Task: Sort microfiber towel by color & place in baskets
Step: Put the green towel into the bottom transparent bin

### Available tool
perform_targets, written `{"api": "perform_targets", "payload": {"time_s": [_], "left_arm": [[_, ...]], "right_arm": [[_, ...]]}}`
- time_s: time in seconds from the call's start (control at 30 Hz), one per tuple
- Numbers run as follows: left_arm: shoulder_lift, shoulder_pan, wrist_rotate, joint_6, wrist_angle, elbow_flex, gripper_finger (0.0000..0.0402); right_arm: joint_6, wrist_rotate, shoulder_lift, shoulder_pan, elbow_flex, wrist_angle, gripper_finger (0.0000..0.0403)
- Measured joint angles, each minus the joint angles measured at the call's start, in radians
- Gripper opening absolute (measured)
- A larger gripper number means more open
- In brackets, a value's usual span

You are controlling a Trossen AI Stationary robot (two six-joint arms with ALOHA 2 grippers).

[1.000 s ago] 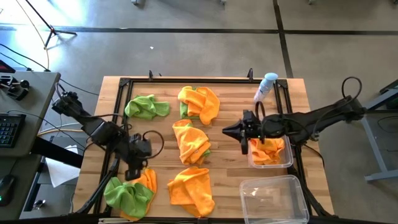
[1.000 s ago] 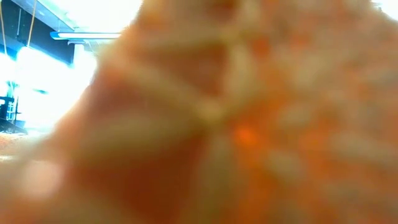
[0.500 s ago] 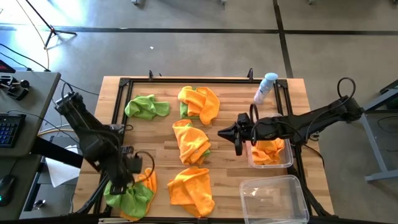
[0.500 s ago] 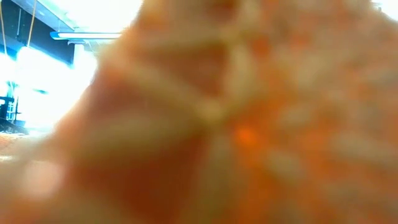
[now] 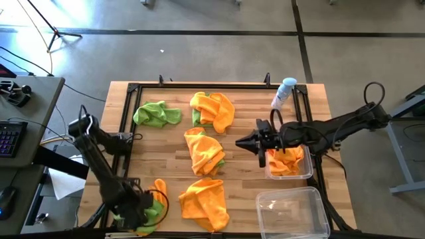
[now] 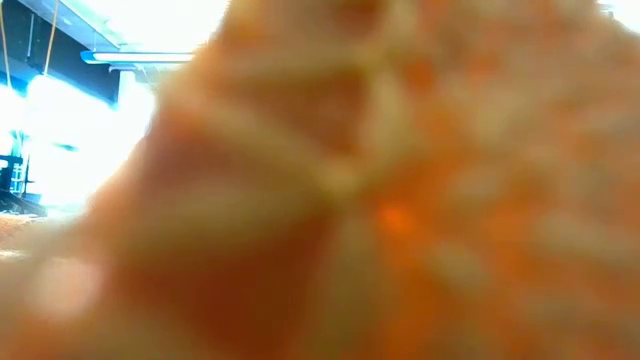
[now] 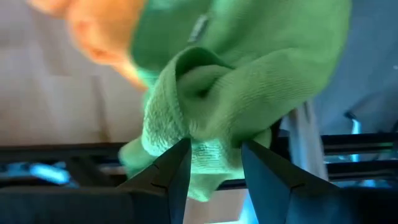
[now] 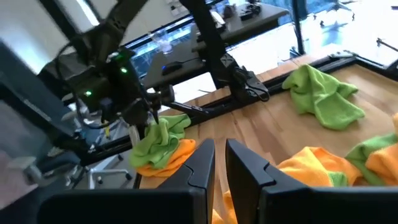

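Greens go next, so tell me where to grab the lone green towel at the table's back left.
Pinch the green towel on its bunched hump, coming from straight above. It lies crumpled with raised folds there, nothing overlaps it, and its thin flap lies too flat.

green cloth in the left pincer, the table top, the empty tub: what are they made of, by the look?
Green cloth: soft knit or microfiber-like fabric, matte; fine looped texture and floppy folds show between the left pincer fingers.
Table top: wood, probably butcher-block style; pale planks with visible grain, low sheen.
Empty tub: clear plastic, likely rigid; see-through walls, glossy rim.
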Motion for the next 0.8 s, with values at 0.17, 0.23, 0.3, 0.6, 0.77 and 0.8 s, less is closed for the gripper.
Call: {"api": "perform_targets", "payload": {"time_s": [0.17, 0.23, 0.3, 0.6, 0.77, 0.8], "left_arm": [[0.07, -0.001, 0.019, -0.042, 0.036, 0.0, 0.0108], [0.089, 0.0, 0.02, -0.057, 0.035, 0.0, 0.0077], [0.1, 0.0, 0.022, -0.085, 0.032, 0.0, 0.0031], [0.041, 0.004, 0.02, -0.297, -0.072, 0.095, 0.0003], [-0.046, 0.004, -0.1, -0.397, -0.211, 0.237, 0.0001], [-0.063, 0.004, -0.145, -0.412, -0.233, 0.268, 0.0001]], "right_arm": [[-0.051, -0.004, -0.017, 0.0, 0.0, -0.001, 0.0035], [-0.068, -0.004, -0.019, 0.0, 0.0, 0.0, 0.0035], [-0.081, -0.004, -0.022, 0.0, 0.0, -0.002, 0.0035], [-0.085, -0.005, -0.024, 0.0, 0.0, -0.002, 0.0035], [-0.072, -0.005, -0.024, 0.0, 0.0, -0.003, 0.0035], [-0.072, -0.004, -0.024, 0.0, 0.0, -0.003, 0.0035]]}}
